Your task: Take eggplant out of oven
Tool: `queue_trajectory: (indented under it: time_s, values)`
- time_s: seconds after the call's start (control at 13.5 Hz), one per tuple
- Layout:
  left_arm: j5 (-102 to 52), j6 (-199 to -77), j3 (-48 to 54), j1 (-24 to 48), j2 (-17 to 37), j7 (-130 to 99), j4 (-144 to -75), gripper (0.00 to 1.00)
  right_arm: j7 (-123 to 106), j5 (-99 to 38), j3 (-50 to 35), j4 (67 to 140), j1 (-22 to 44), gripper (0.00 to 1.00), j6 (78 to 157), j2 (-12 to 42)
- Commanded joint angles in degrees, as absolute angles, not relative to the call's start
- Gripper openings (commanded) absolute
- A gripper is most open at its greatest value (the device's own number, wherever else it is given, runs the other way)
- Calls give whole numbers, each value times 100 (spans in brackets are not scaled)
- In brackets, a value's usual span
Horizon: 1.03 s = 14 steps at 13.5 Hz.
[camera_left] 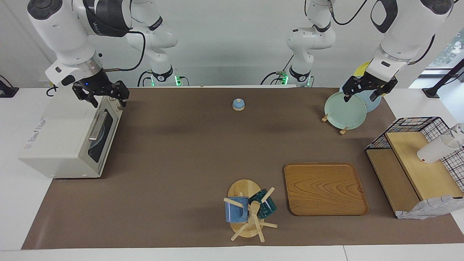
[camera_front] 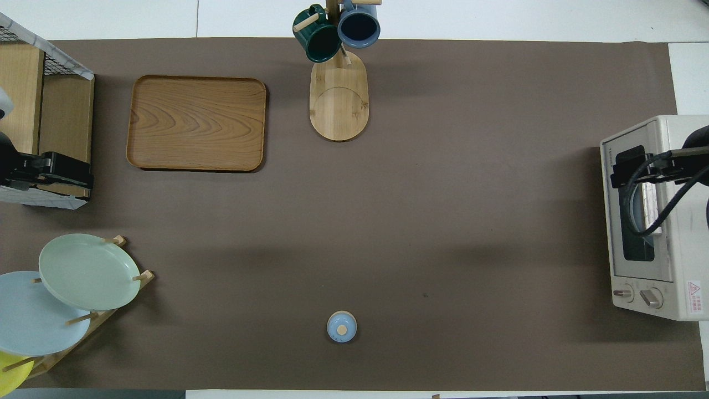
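One oven (camera_left: 61, 141), three plates (camera_left: 345, 110), two mugs (camera_left: 236, 209), one wooden tray (camera_left: 324, 188), one wire rack (camera_left: 417, 159), two wooden stands.

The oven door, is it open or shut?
Shut. The oven has its dark glass door flat against the front, handle in place. The right gripper hangs over its top edge.
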<state>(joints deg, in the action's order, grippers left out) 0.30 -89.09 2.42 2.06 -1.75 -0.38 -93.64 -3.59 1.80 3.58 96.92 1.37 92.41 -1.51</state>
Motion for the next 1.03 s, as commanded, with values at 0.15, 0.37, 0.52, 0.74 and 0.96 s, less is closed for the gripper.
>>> queue_trajectory:
  time_s: [0.15, 0.37, 0.52, 0.74, 0.96]
  values:
    - [-53, -8912, 246, 167, -211, -9, -9352, 100, -246, 123, 378, 9659, 149, 100, 9211, -149]
    - [-53, -8912, 246, 167, -211, -9, -9352, 100, -342, 71, 396, 9729, 27, 100, 9229, -167]
    - [-53, -8912, 246, 167, -211, -9, -9352, 100, -369, 62, 396, 9913, 9, 23, 9534, -219]
    - [-53, -8912, 246, 167, -211, -9, -9352, 100, -439, 123, 422, 10869, -219, 0, 10402, -579]
    - [-53, -8912, 246, 167, -211, -9, -9352, 100, -500, 552, 422, 11311, -457, 0, 10924, -545]
